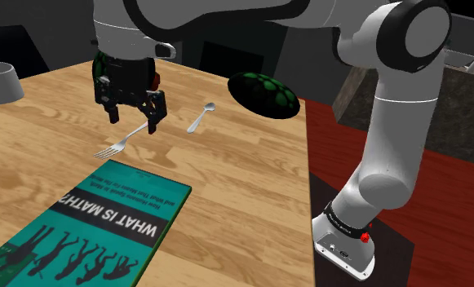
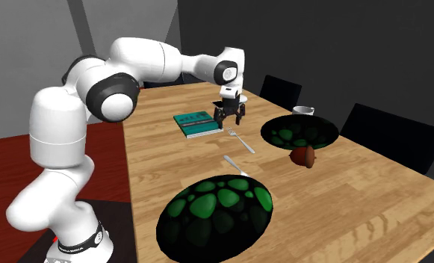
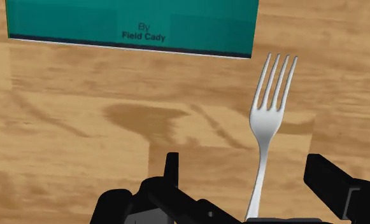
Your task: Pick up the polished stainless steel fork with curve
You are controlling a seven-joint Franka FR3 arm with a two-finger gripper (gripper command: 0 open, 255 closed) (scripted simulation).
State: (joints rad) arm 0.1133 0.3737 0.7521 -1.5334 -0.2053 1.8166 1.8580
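here the end effector [image 1: 133, 121] hangs just over the handle end of the fork [image 1: 119, 145], fingers wide apart and holding nothing. the fork lies flat on the wooden surface [image 1: 243, 179], tines toward the teal book [image 1: 88, 232]. its handle runs back between the fingers, closer to one than the other, so they straddle its long axis. a straight descent looks enough. a spoon [image 1: 201, 119] lies near, apart. dark chairs [image 2: 282, 88] line the surface's far side, under grey walls [image 2: 125, 22].
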